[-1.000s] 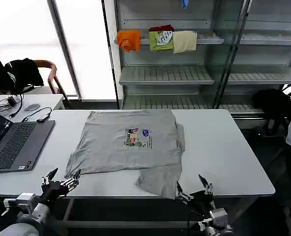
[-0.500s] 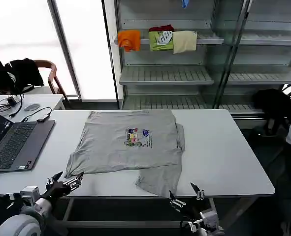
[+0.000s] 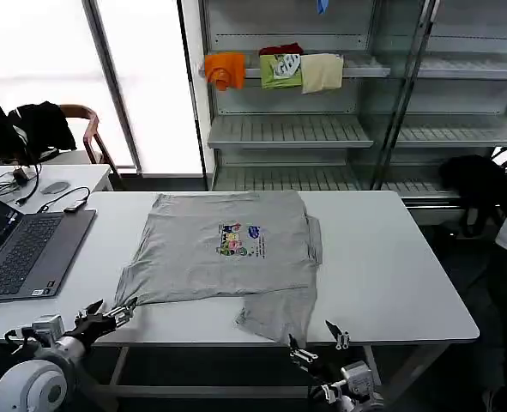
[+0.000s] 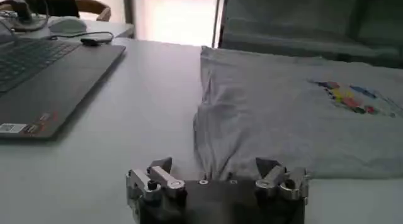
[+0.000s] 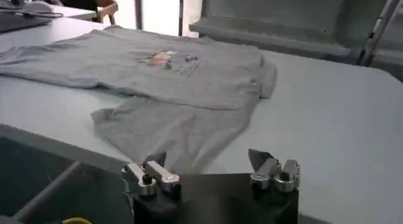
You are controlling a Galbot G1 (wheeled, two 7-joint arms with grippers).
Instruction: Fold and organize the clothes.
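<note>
A light grey short-sleeved shirt [image 3: 227, 249] lies spread on the white table [image 3: 390, 266], its small multicoloured chest print [image 3: 240, 240] facing up. One sleeve is folded in, and a flap [image 3: 279, 313] reaches the table's front edge. My left gripper [image 3: 107, 315] hovers open at the front edge, just before the shirt's near left corner [image 4: 214, 143]. My right gripper [image 3: 315, 339] is open and empty below the front edge, just in front of the flap [image 5: 176, 128]. In the wrist views the left gripper [image 4: 214, 170] and right gripper [image 5: 208, 163] hold nothing.
An open laptop [image 3: 26, 249] sits on the table's left part. Behind stands a metal shelf [image 3: 322, 129] holding folded orange [image 3: 226, 69], green [image 3: 280, 69] and cream [image 3: 322, 72] cloths. A chair with a black garment [image 3: 39, 124] is at the far left, another black garment [image 3: 476, 180] at the right.
My right gripper has sunk lower and shifted left, towards the hanging flap. My left arm has reached forward and down a little, its gripper staying near the shirt's corner. The shirt has not moved.
</note>
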